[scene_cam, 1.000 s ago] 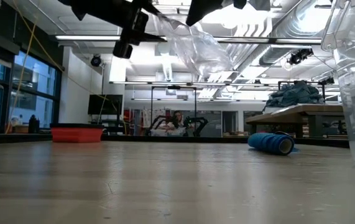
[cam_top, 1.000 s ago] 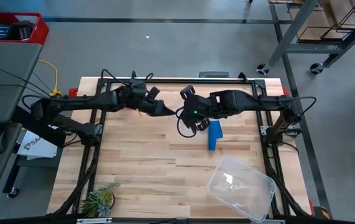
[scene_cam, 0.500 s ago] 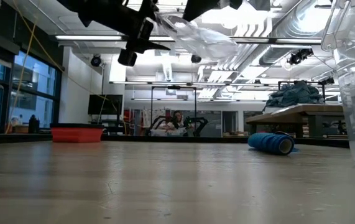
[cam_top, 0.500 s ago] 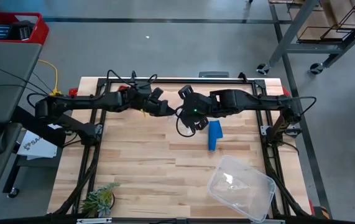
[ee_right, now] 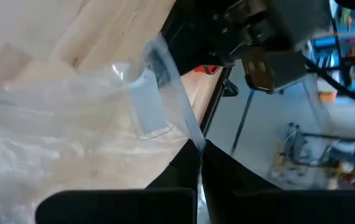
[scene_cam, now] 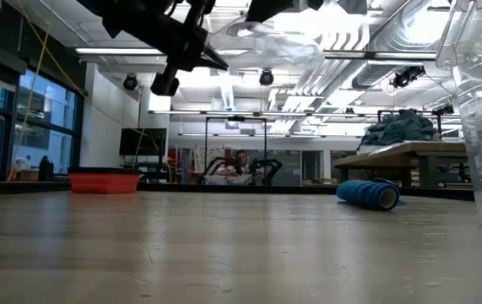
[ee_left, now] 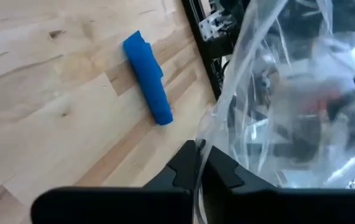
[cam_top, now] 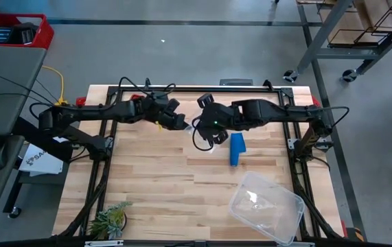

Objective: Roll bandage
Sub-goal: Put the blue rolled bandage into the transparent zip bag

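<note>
Bagging appears under way: the clear plastic bag (ee_left: 289, 93) is pinched by closed left gripper (ee_left: 199, 158) and right gripper (ee_right: 199, 155), while the rolled bandage (cam_top: 237, 149) lies a little right of the worktop's middle, awaiting pickup.

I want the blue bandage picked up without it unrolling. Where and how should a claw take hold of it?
Grip the bandage at its middle, coming straight down from above with the fingers across its short width. It lies flat on the table as a stubby roll with open wood on both long sides, so there seems to be room. The end nearest the right claw looks crowded.
</note>
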